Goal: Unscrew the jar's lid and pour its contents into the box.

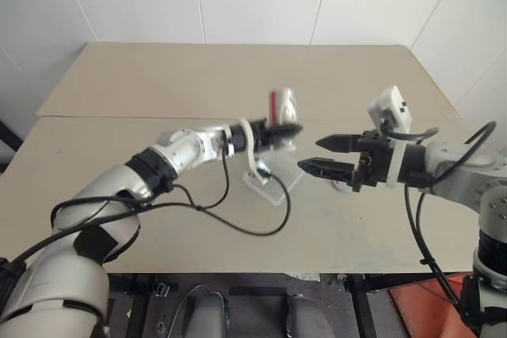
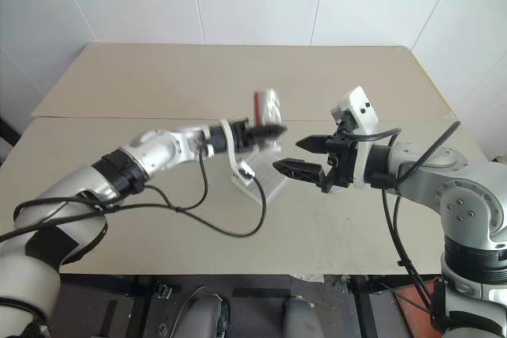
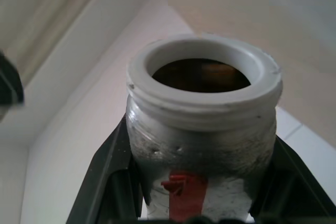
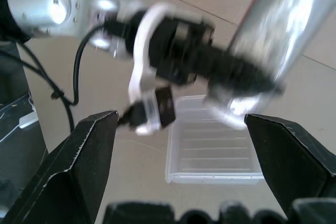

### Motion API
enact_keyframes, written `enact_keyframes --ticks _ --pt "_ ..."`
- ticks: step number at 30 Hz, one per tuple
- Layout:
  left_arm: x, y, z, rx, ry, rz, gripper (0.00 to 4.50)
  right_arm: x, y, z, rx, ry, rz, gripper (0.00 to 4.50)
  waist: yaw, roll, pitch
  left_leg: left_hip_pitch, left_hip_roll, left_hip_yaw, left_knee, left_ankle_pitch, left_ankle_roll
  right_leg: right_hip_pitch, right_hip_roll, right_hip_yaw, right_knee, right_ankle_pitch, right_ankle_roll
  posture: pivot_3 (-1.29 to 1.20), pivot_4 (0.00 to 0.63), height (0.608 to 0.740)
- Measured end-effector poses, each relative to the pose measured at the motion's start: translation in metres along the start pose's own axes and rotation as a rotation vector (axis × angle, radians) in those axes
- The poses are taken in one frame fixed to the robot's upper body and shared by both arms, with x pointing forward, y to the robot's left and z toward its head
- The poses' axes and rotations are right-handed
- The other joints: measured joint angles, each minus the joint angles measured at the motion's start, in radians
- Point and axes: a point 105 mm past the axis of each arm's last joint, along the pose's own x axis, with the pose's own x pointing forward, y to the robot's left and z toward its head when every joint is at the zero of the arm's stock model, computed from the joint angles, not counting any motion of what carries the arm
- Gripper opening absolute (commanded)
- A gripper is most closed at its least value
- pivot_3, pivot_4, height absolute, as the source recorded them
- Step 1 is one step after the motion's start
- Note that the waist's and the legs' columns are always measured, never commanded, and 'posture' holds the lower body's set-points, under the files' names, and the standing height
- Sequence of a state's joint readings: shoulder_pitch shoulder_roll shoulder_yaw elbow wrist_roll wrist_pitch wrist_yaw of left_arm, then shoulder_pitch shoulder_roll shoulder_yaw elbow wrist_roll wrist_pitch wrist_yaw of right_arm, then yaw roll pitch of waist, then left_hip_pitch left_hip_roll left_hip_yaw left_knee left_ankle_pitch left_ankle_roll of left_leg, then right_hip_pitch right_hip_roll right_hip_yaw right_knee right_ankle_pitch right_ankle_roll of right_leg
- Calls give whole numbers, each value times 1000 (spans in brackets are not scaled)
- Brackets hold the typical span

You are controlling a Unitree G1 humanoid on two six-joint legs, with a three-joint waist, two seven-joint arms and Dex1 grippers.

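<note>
Above a beige table (image 1: 158, 195), the left gripper (image 1: 287, 130) clamps its two black fingers (image 3: 113, 182) tight against the sides of the jar (image 1: 283, 107), held aloft over the box (image 4: 215, 145), which sits flat on the tabletop beneath it. Seen from the left wrist, the jar's white threaded mouth stands uncapped, with dark brown contents (image 3: 202, 74) visible inside. At three o'clock from the jar, just beside it but apart, the right gripper (image 1: 323, 154) points toward it with fingers spread wide and nothing between them.
</note>
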State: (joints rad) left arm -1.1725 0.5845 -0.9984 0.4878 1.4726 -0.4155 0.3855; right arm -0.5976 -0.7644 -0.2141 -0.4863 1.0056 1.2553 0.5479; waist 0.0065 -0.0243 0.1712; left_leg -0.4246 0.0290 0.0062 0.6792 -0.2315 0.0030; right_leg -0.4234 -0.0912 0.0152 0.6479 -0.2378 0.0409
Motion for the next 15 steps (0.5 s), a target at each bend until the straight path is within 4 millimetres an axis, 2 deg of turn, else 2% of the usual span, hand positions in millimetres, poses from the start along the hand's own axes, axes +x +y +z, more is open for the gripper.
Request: enact_keyframes --ticks 2,11,13,15 --pt "0 -3 7 22 -24 -17 2014 0 -1 1 1 -7 -8 4468 2 0 0 0 0 0 0 0 0 0 0 0 0 0 0 0 150 740" --pt "0 -12 0 51 -3 -65 2014 -2 4 8 1 -51 -9 4468 5 0 0 0 0 0 0 0 0 1 -1 -1 0 0 0 0 150 740" --pt "0 -10 -4 23 16 -65 2014 -2 5 8 2 -50 -4 4468 5 0 0 0 0 0 0 0 0 1 -1 -1 0 0 0 0 150 740" --pt "-1 -6 -16 -92 82 -51 2014 -2 5 7 3 -50 -8 4468 5 0 0 0 0 0 0 0 0 0 -1 -1 0 0 0 0 150 740"
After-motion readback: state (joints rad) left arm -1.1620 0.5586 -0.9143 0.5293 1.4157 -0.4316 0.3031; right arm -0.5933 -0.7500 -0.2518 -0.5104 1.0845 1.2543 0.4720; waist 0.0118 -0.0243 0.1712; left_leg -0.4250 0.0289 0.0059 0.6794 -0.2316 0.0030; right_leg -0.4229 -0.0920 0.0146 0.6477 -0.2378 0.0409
